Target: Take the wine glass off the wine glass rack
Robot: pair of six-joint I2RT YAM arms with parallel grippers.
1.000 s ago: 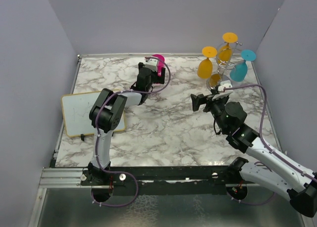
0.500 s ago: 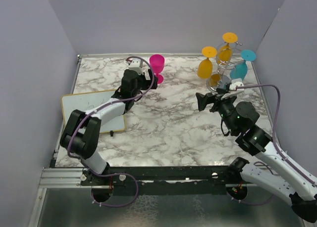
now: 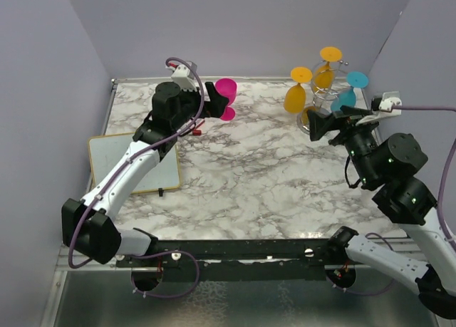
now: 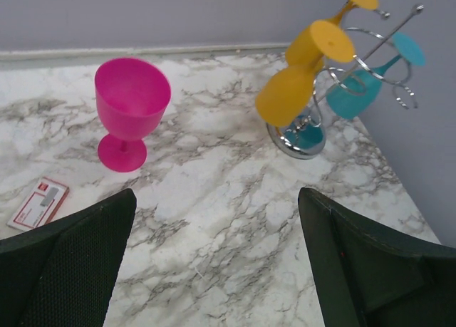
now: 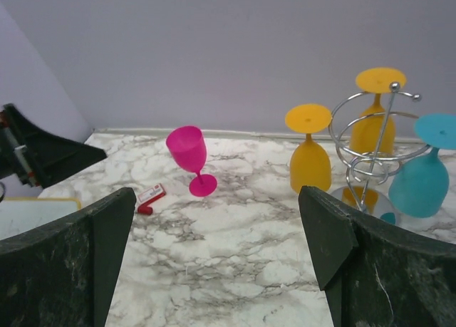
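The silver wire wine glass rack (image 3: 322,99) stands at the back right, also in the left wrist view (image 4: 299,138) and the right wrist view (image 5: 379,138). Two yellow glasses (image 3: 295,97) (image 5: 310,167) and a teal glass (image 3: 343,101) (image 5: 420,181) hang on it upside down. A pink glass (image 3: 226,97) (image 4: 132,110) (image 5: 187,152) stands upright on the table at the back middle. My left gripper (image 3: 211,95) (image 4: 216,199) is open and empty, raised just left of the pink glass. My right gripper (image 3: 331,120) (image 5: 217,195) is open and empty, in front of the rack.
A white board (image 3: 132,163) lies at the table's left edge. A small red and white box (image 3: 194,132) (image 4: 39,202) (image 5: 151,195) lies to the left of the pink glass. Grey walls close the back and both sides; the right wall is close behind the rack.
My left gripper has drawn back from the pink glass and lifted, leaving it standing. My right arm has risen and moved right, bringing its gripper nearer the rack.
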